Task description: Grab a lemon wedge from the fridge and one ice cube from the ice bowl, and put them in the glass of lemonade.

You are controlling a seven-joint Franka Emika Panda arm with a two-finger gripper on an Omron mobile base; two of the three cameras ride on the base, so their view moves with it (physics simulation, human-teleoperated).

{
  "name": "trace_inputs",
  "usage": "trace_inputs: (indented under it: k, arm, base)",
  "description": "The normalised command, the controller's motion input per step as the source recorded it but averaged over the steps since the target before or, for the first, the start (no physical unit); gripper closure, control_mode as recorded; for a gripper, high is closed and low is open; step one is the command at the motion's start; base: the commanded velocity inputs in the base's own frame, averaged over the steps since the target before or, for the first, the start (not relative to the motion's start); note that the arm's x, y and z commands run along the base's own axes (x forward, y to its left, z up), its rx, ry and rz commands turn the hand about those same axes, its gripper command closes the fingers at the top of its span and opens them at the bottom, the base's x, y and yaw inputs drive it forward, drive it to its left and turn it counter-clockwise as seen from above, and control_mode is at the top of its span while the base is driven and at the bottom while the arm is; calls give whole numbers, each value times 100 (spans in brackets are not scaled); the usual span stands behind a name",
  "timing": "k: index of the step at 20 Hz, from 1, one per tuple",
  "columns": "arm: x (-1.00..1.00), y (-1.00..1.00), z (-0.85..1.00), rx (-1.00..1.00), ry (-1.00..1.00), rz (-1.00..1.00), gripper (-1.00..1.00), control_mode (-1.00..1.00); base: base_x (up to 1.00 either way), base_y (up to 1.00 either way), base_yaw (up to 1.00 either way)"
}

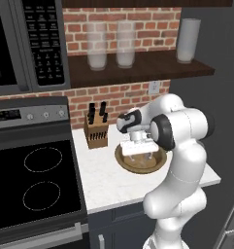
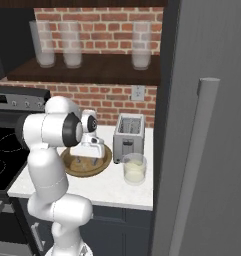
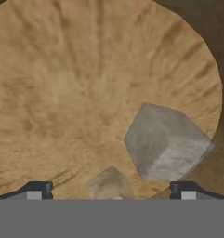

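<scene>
My gripper (image 1: 139,157) hangs open over the brown wooden ice bowl (image 1: 125,165), fingers pointing down into it. In the hand view the bowl's floor (image 3: 76,93) lies close below, and a pale grey ice cube (image 3: 167,144) rests just inside the right fingertip (image 3: 183,191). A second pale translucent piece (image 3: 111,183) sits between the fingertips. Nothing is held. The glass of lemonade (image 2: 134,170) stands on the counter right of the bowl (image 2: 99,167), in front of the toaster. The grey fridge (image 2: 207,125) stands shut at the right. The lemon wedge is out of view.
A toaster (image 2: 129,136) stands behind the glass. A knife block (image 1: 96,131) is left of the bowl, by the black stove (image 1: 36,180). Tall frosted glasses (image 1: 96,46) stand on the shelf above. The white counter (image 1: 104,187) has bare room in front of the bowl.
</scene>
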Motion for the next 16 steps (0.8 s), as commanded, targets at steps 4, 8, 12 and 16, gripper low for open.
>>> trace_inputs:
  k: [4,8,12,16]
  arm:
    - [-30,-2,0,1,0,8,-100,-100]
    - [-23,-2,0,6,-3,4,-100,-100]
    - [-3,-1,0,12,-13,0,-100,-100]
    - [10,0,0,10,-18,1,-100,-100]
  base:
    - [0,0,0]
    - [0,0,0]
    - [0,0,0]
    - [0,0,0]
